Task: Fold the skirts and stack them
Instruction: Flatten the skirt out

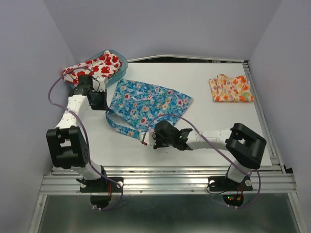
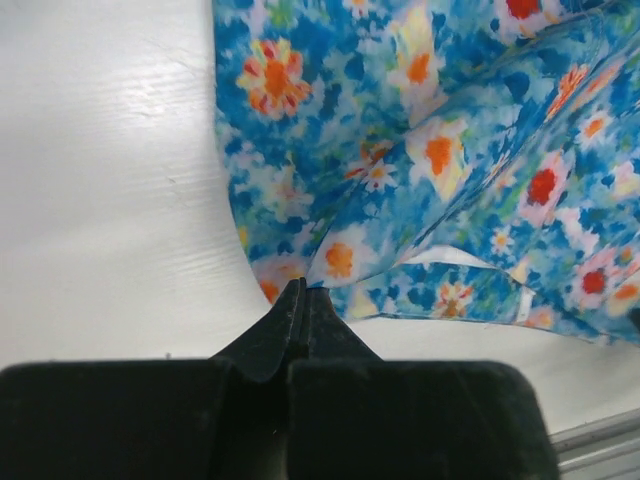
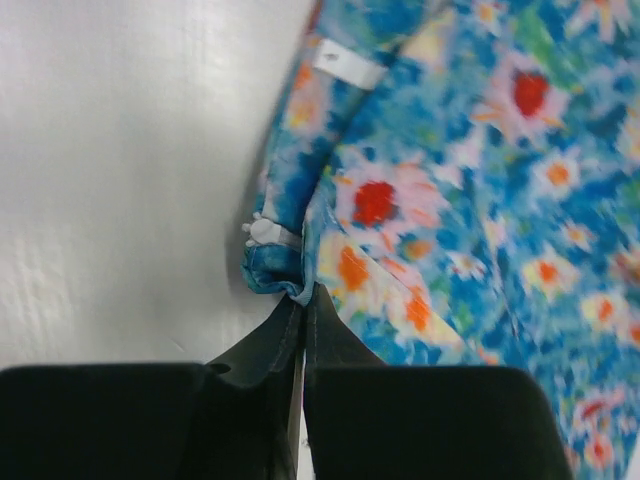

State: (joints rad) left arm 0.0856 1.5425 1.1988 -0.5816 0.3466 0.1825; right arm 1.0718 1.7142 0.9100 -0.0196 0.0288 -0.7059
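Top external view gives you the blue skirt [image 1: 148, 103] spread mostly flat on the white table [image 1: 218, 126], left of the middle, with a narrow band trailing off its near-left side. Your left gripper [image 1: 107, 106] sits at the skirt's left edge and your right gripper [image 1: 145, 140] at its near corner. In the left wrist view the fingers [image 2: 283, 330] are pressed together with the skirt's edge pinched at their tips. In the right wrist view the fingers [image 3: 268, 352] are likewise clamped on a bunched hem corner, and a small white tag [image 3: 345, 65] shows farther up the cloth. The white skirt with red poppies [image 1: 99, 64] lies crumpled over the teal tub [image 1: 122, 62] at the far-left corner, just beyond your left gripper. The orange skirt [image 1: 231, 89] lies folded near the far-right corner, well apart from the others.
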